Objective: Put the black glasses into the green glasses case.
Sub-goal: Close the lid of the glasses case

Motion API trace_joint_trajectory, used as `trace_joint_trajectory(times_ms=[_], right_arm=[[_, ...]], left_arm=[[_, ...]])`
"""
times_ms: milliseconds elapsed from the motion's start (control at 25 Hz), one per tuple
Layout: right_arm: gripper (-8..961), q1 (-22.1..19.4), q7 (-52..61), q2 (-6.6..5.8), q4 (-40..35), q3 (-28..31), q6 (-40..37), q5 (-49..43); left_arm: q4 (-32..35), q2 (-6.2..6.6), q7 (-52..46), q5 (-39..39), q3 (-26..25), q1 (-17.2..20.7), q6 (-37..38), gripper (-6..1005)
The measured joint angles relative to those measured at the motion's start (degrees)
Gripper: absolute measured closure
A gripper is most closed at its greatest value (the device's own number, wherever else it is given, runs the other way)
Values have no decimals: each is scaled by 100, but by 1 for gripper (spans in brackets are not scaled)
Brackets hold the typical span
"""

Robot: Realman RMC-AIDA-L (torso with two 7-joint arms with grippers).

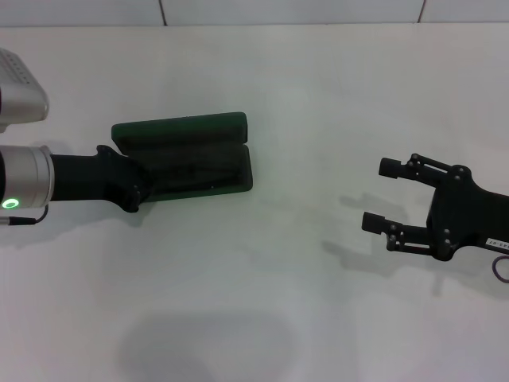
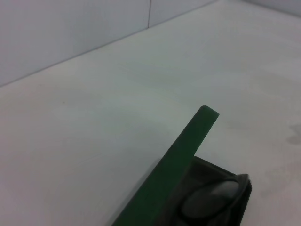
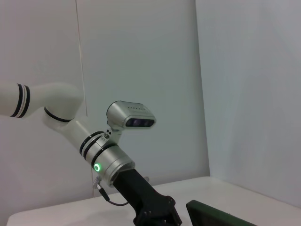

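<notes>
head view shows the green glasses case (image 1: 187, 155) lying open on the white table (image 1: 302, 79), lid toward the far side. the black glasses (image 2: 211, 197) seem to rest inside the tray, though only one lens shows clearly in the left wrist view. the left gripper (image 1: 137, 191) sits at the case's left end; whether it pinches anything, i cannot tell. the right gripper (image 1: 382, 195) hovers well apart, fingers spread, holding nothing.

White table (image 1: 302, 318), open green glasses case (image 1: 191, 155) on it
</notes>
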Motion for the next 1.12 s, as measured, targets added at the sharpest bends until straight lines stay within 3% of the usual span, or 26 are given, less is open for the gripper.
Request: trace_joint_trajectory(times_ms=[640,880,1120], right_arm=[[141,-17,0,9,8,0,0,0],[141,-31,0,9,8,4,1,0],[141,-35,0,11,47,33,13,5]], left_arm=[[22,2,-14,-230,3,-25,-61,988],[46,131,-217,-718,-42,11,723,988],[152,219,-1174,-552,-52,14,674,987]])
